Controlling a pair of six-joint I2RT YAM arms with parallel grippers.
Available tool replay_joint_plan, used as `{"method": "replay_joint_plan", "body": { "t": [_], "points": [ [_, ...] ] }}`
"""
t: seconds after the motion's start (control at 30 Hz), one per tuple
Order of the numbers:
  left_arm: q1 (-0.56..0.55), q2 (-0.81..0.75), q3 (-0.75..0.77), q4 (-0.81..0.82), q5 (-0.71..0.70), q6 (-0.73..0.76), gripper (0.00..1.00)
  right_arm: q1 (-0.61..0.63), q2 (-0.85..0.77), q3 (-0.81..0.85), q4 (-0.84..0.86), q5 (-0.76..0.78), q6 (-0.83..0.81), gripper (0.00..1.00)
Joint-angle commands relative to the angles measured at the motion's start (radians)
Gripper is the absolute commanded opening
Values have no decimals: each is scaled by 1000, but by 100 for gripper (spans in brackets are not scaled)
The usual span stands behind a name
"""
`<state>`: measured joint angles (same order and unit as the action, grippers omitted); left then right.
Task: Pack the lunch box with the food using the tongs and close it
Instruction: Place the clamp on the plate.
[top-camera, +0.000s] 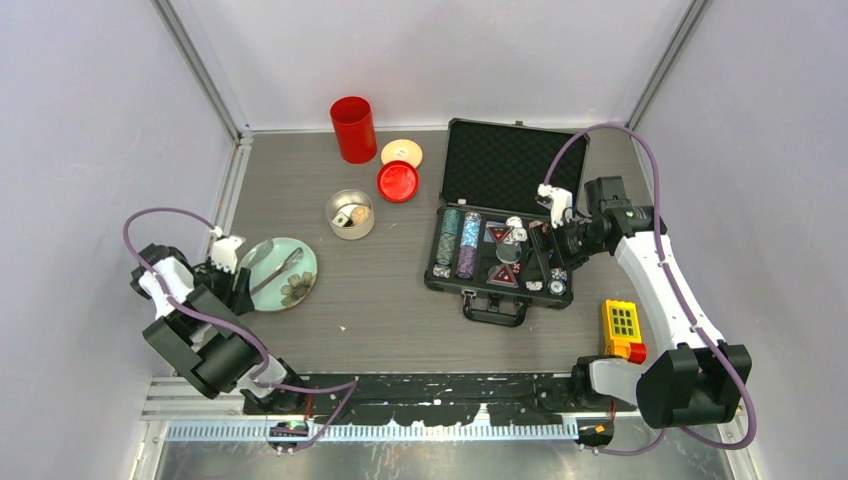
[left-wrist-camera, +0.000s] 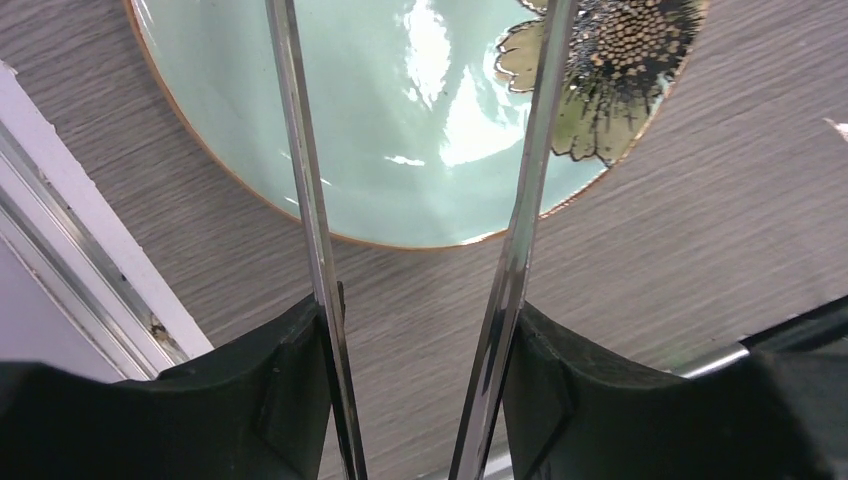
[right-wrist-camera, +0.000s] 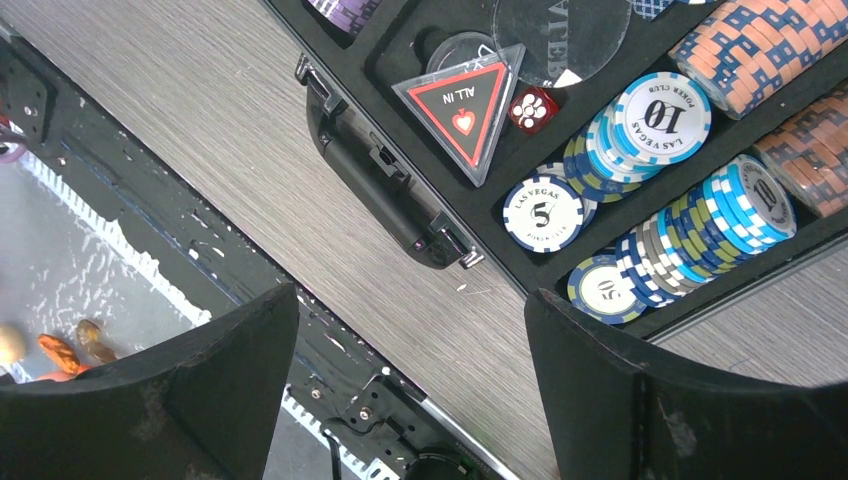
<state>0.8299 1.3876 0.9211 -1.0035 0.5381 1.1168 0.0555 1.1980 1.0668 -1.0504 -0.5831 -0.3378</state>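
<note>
Top view: left claw sits at the left edge of the worktop, clenched on the tongs, whose arms reach out over a pale green plate. No morsels show on the plate. The lunch box stands open just beyond the plate, toward mid-worktop, with the food inside it: a beige lump and darker bits. Its cream-tan lid lies flat farther back, beside a red cap and an upright red canister. Right claw hangs over the open black poker-chip case, well apart from the lunch box. A yellow block lies near the right arm's base. Left wrist view: both black fingers press against the outer sides of the two silver tong arms, which spread apart up over the plate. The tong tips are out of frame. A dark flower print marks the plate's right side. Right wrist view: right claw is released, fingers wide apart with nothing between them. Below it are stacked chips, a red die, an "ALL IN" triangle and the case handle.
</note>
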Motion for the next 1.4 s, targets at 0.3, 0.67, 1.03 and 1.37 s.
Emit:
{"method": "replay_joint_plan", "body": {
  "t": [0.3,0.67,1.03,1.37],
  "points": [
    [8,77,-101,215,-8,58,61,-1,3,52,23,-23,45,88],
    [9,72,-128,221,-5,72,68,-2,6,65,11,-17,54,88],
    [8,46,-141,212,-4,92,74,-2,-5,76,1,-12,54,88],
    [9,-48,-126,126,3,112,84,-2,-14,78,-4,-12,54,88]
  ]
}}
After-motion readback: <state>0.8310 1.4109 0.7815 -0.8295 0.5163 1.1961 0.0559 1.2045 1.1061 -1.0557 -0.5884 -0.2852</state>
